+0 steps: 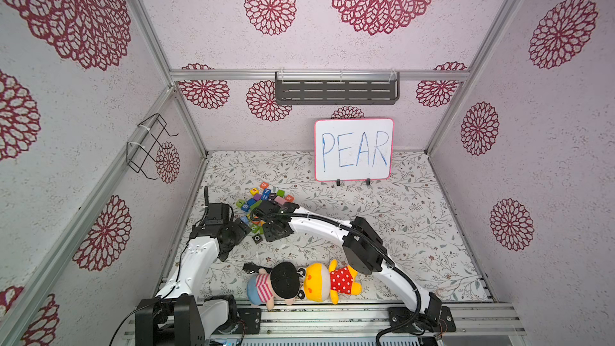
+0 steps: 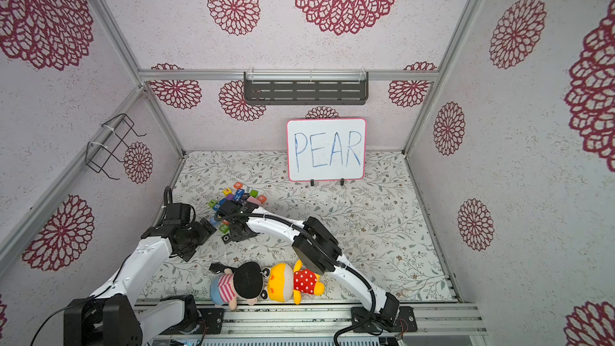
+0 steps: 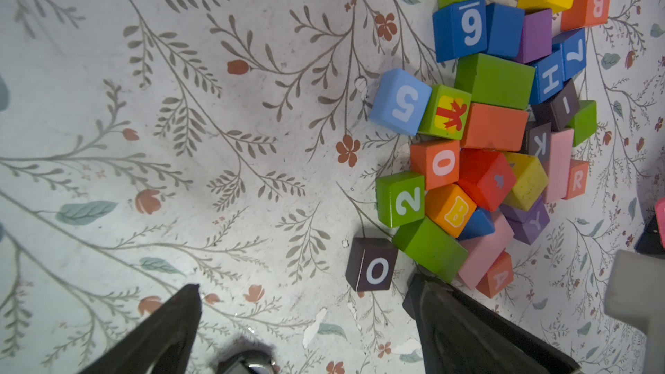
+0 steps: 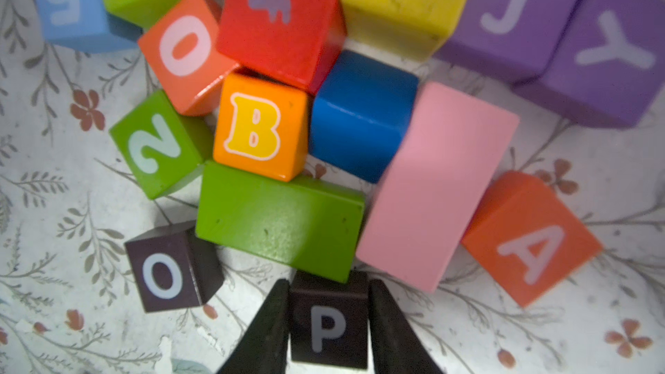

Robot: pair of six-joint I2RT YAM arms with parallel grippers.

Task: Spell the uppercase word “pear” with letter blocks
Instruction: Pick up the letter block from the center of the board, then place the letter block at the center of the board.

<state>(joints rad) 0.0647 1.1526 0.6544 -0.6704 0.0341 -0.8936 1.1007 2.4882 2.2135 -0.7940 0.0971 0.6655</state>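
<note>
Pinching the P block (image 4: 329,325) from both sides, the right claw (image 4: 329,284) is closed on it; the left claw (image 3: 304,284) gapes wide, empty, near the O block (image 3: 372,264).

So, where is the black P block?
Right wrist view: the black P block sits in the right gripper, beside the long green block and the black O block.

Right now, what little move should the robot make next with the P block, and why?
Probably lift it gently, drawing back from the pile: the right arm's fingers press both sides of the black P block, and the long green block crowds its far edge.
</note>
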